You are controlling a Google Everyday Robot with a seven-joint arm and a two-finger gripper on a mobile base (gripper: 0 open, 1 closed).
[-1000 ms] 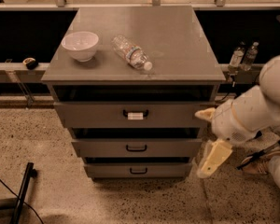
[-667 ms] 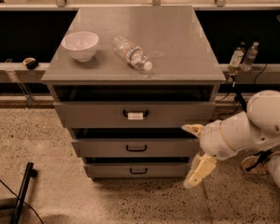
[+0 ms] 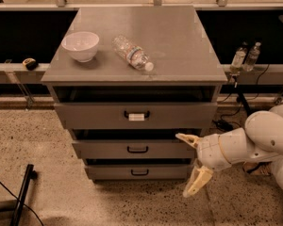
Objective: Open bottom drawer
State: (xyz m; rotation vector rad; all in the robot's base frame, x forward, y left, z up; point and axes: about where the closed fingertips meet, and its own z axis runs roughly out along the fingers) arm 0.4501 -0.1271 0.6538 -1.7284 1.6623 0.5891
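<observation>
The grey cabinet has three drawer fronts. The bottom drawer (image 3: 139, 172) is the lowest and shortest, with a small black loop handle (image 3: 139, 173); it looks shut. Above it are the middle drawer (image 3: 137, 149) and the tall top drawer (image 3: 136, 115) with a white label on its handle. My gripper (image 3: 188, 166) is at the cabinet's lower right, in front of the right ends of the middle and bottom drawers. Its two cream fingers are spread wide apart, one fingertip (image 3: 181, 137) up by the middle drawer, the other low near the floor. It holds nothing.
A white bowl (image 3: 80, 45) and a clear plastic bottle (image 3: 132, 53) lying on its side rest on the cabinet top (image 3: 179, 41). Two small bottles (image 3: 245, 56) stand on a ledge at the right. A black stand (image 3: 21, 197) lies on the speckled floor at lower left.
My arm and gripper have moved left and down, from beside the cabinet's right edge to in front of the lower drawers' right ends. The drawers have not moved.
</observation>
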